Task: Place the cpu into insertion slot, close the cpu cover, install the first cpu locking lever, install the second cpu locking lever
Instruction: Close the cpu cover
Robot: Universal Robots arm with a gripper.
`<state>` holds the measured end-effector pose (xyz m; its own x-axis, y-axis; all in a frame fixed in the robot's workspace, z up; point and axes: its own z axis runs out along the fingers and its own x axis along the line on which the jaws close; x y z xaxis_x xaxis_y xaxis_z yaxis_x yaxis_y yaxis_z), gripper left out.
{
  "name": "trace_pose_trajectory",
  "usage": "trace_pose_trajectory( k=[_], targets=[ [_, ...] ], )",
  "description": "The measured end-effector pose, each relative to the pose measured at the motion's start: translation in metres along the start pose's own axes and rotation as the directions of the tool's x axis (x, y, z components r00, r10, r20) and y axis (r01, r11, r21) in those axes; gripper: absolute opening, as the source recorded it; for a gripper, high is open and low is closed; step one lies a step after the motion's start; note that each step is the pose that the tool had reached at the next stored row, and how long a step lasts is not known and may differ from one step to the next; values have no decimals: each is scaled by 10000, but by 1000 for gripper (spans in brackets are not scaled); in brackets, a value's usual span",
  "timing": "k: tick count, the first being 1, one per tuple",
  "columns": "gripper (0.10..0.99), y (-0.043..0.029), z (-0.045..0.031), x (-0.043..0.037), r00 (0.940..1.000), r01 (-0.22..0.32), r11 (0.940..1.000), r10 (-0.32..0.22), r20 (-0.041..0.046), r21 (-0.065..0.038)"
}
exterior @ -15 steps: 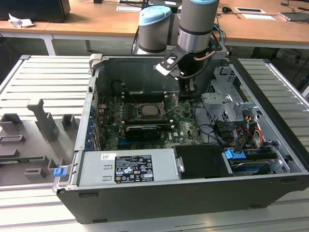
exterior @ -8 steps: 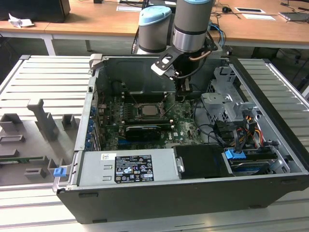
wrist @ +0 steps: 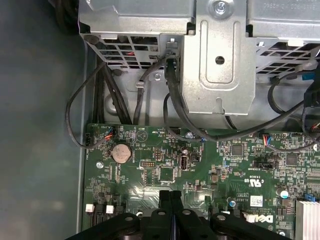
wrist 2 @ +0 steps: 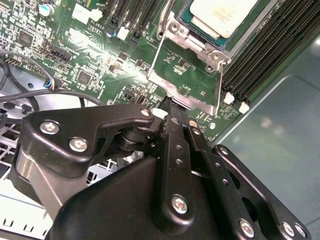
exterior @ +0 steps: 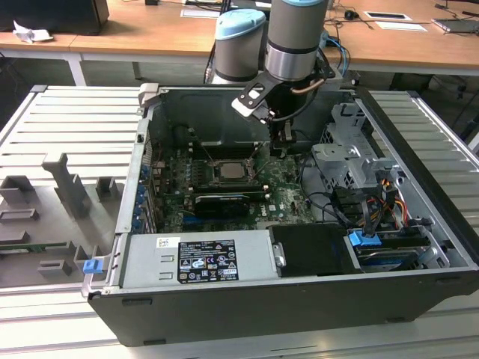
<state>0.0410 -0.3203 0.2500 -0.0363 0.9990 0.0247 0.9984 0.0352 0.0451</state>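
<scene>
The cpu (exterior: 227, 170) lies silver side up in the insertion slot (exterior: 224, 184) at the middle of the green motherboard; the second wrist view has it (wrist 2: 225, 15) inside the socket frame (wrist 2: 200, 44). The cpu cover (wrist 2: 195, 103) is swung open away from the chip, and green board shows through its window. My gripper (wrist 2: 171, 104) has its black fingers closed together on the cover's free edge. In the exterior view the gripper (exterior: 283, 149) hangs just to the right of the socket. Its fingers (wrist: 165, 200) also press together in the first wrist view.
Black memory slots (wrist 2: 260, 60) flank the socket. A long black card (exterior: 224, 200) sits in front of it. The drive cage (exterior: 352, 161) and loose cables (exterior: 337, 202) crowd the exterior view's right. The power supply (exterior: 198, 258) spans the case front. Grey fixtures (exterior: 60, 194) stand outside, left.
</scene>
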Motion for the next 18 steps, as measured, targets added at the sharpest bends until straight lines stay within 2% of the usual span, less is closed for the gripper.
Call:
trace_pose_trajectory(
  k=[4,18],
  targets=[
    [106,-24,-1,1,10000,-1,10000,1,0,0],
    [106,-212,-7,8,10000,0,10000,0,0,-2]
  ],
)
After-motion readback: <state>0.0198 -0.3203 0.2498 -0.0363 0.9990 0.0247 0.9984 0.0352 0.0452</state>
